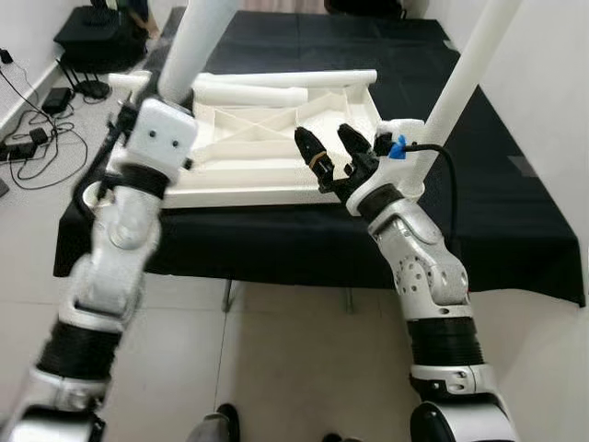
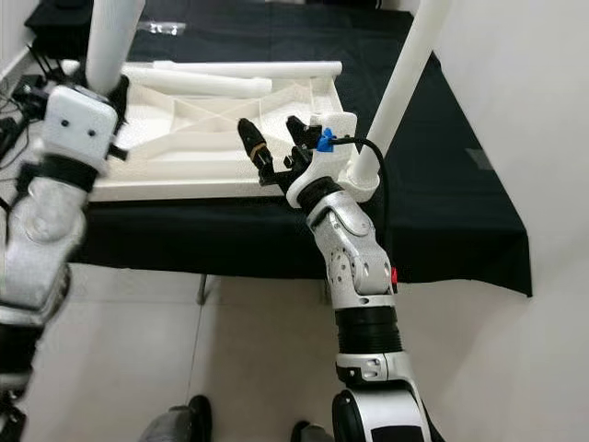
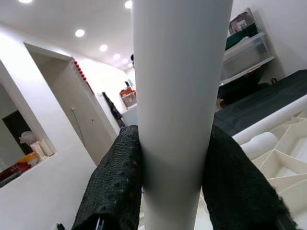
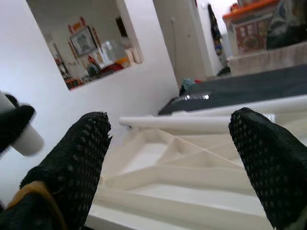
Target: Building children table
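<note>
A white children's table top [image 1: 248, 191] lies upside down on a black-covered table [image 1: 502, 193]. My left gripper [image 3: 172, 136] is shut on a white leg, with one black finger [image 3: 117, 187] on each side. A second white leg [image 1: 465, 78] stands upright at the near right corner. My right gripper [image 1: 333, 149] hovers open above the near edge of the top, just left of that leg, with nothing between its fingers [image 4: 76, 158]. Two loose legs [image 1: 290, 79] lie along the far side.
Cables and power adapters [image 1: 37, 138] lie on the floor to the left, beside a black stand [image 1: 92, 37]. A person's shoes [image 1: 219, 424] show at the bottom edge, on the tiled floor. A white wall [image 1: 552, 74] runs along the right of the table.
</note>
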`<state>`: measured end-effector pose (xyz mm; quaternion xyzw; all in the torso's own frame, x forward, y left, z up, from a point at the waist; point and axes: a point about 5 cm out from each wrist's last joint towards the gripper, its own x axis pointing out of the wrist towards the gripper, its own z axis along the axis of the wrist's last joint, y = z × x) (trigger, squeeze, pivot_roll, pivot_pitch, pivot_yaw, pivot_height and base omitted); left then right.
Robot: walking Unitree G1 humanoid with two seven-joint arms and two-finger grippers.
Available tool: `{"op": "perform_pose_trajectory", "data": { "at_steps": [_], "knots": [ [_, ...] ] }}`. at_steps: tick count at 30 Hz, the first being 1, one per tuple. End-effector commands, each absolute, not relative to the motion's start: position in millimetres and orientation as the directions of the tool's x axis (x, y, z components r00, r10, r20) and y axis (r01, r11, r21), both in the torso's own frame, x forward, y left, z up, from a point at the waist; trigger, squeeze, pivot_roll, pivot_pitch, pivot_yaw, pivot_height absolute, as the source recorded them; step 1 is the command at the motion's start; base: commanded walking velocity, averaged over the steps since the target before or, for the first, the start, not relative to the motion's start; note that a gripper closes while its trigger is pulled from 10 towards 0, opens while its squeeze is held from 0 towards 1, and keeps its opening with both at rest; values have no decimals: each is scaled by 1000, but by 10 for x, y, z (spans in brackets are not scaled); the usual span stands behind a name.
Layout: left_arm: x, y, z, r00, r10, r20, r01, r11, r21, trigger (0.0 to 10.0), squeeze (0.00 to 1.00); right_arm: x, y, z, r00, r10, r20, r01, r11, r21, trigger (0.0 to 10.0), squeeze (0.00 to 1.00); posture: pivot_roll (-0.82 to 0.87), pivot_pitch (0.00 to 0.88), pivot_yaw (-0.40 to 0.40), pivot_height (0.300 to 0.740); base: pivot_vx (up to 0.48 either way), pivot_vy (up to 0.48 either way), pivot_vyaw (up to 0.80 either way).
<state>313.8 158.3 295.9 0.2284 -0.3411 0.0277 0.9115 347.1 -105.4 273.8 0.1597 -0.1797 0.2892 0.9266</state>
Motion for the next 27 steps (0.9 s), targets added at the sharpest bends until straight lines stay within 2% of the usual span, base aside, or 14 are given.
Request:
{"op": "perform_pose_trajectory", "data": {
  "at_steps": [1, 2, 4, 7, 9, 10, 11, 12, 13, 14, 16, 21, 27],
  "knots": [
    [3081, 1548, 2916, 780, -82, 620, -192, 912, 363, 10000, 0, 3435, -1128, 2767, 738, 496, 457, -643, 722, 256, 10000, 63, 56, 113, -39, 740, 0, 0, 0],
    [3058, 1523, 2877, 793, -78, 604, -180, 918, 354, 10000, 0, 3412, -1149, 2787, 713, 523, 467, -679, 683, 271, 10000, 0, 53, 108, -37, 740, 0, 0, 0],
    [3017, 1481, 2822, 813, -56, 579, -167, 931, 325, 10000, 0, 3317, -1173, 2806, 626, 610, 487, -775, 559, 296, 10000, 0, 47, 105, -37, 740, 0, 0, 0],
    [2987, 1418, 2787, 821, -61, 568, -147, 938, 313, 10000, 0, 3266, -1204, 2762, 590, 653, 474, -805, 524, 279, 10000, 0, 42, 105, -39, 740, 0, 0, 0],
    [2970, 1384, 2765, 829, -66, 556, -131, 943, 307, 10000, 0, 3280, -1228, 2727, 612, 648, 454, -787, 557, 265, 10000, 0, 35, 111, -38, 740, 0, 0, 0],
    [2919, 1323, 2700, 851, -70, 520, -96, 954, 284, 10000, 0, 3323, -1265, 2662, 660, 620, 423, -742, 624, 244, 10000, 0, 32, 116, -39, 740, 0, 0, 0],
    [2919, 1323, 2700, 851, -70, 520, -96, 954, 284, 10000, 0, 3323, -1265, 2662, 660, 620, 423, -742, 624, 244, 10000, 0, 32, 116, -39, 740, 0, 0, 0],
    [2901, 1302, 2676, 858, -77, 509, -86, 953, 289, 10000, 0, 3393, -1296, 2615, 736, 554, 389, -656, 725, 210, 10000, 0, 26, 128, -39, 740, 0, 0, 0],
    [2890, 1288, 2664, 861, -81, 501, -82, 952, 294, 10000, 0, 3432, -1318, 2590, 779, 505, 371, -595, 783, 182, 10000, 0, 25, 129, -41, 740, 0, 0, 0],
    [2890, 1288, 2664, 861, -81, 501, -82, 952, 294, 10000, 0, 3432, -1318, 2590, 779, 505, 371, -595, 783, 182, 10000, 0, 25, 129, -41, 740, 0, 0, 0],
    [2877, 1262, 2659, 868, -84, 489, -76, 951, 300, 10000, 0, 3449, -1339, 2570, 818, 445, 363, -521, 842, 142, 10000, 0, 29, 136, -48, 740, 0, 0, 0],
    [2858, 1231, 2672, 876, -79, 476, -72, 954, 290, 10000, 0, 3354, -1258, 2673, 785, 467, 407, -572, 799, 187, 10000, 0, 28, 139, -55, 740, 0, 0, -723],
    [2841, 1228, 2688, 881, -73, 468, -64, 960, 271, 10000, 0, 3345, -1206, 2737, 763, 496, 415, -599, 784, 165, 10000, 0, 21, 144, -62, 740, 0, 0, -800]
  ]
}}
